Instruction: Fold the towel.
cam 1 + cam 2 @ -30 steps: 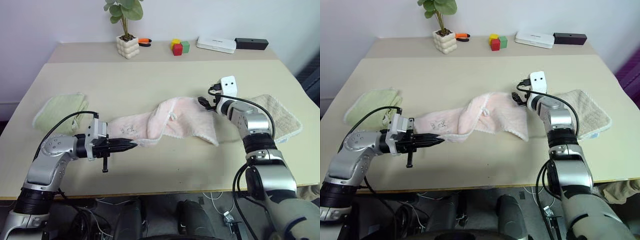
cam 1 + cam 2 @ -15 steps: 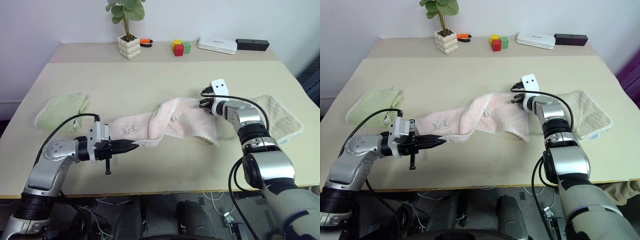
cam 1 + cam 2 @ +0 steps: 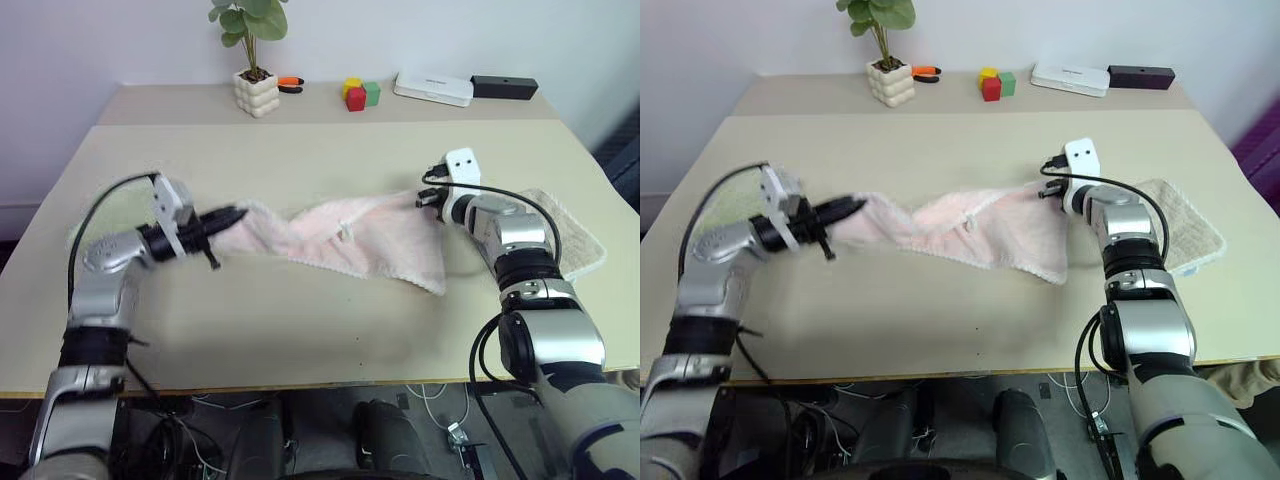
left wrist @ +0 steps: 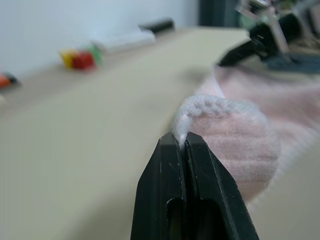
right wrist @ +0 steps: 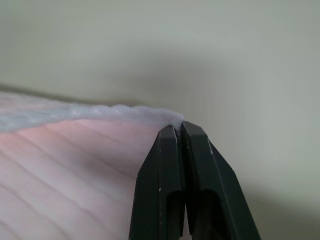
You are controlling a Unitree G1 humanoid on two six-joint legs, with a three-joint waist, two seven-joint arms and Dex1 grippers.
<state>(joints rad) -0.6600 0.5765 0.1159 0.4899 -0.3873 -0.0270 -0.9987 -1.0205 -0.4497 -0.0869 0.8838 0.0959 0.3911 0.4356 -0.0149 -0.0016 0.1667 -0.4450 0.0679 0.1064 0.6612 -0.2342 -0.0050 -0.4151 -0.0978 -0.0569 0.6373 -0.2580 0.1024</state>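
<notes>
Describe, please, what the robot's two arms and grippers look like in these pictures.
Both arms are built of rounded silver-grey metal segments joined by black bands, with loose black cables looping alongside. The left gripper and the right gripper each end in two slim black fingers tapering to a point. Each wrist carries a small white camera block; the right one shows two dark dots.

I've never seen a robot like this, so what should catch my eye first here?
The pink towel strung across the middle of the table, pinched at each end: the left gripper and right gripper both have jaws shut on its edge. Beside the right arm lies a beige towel.
</notes>
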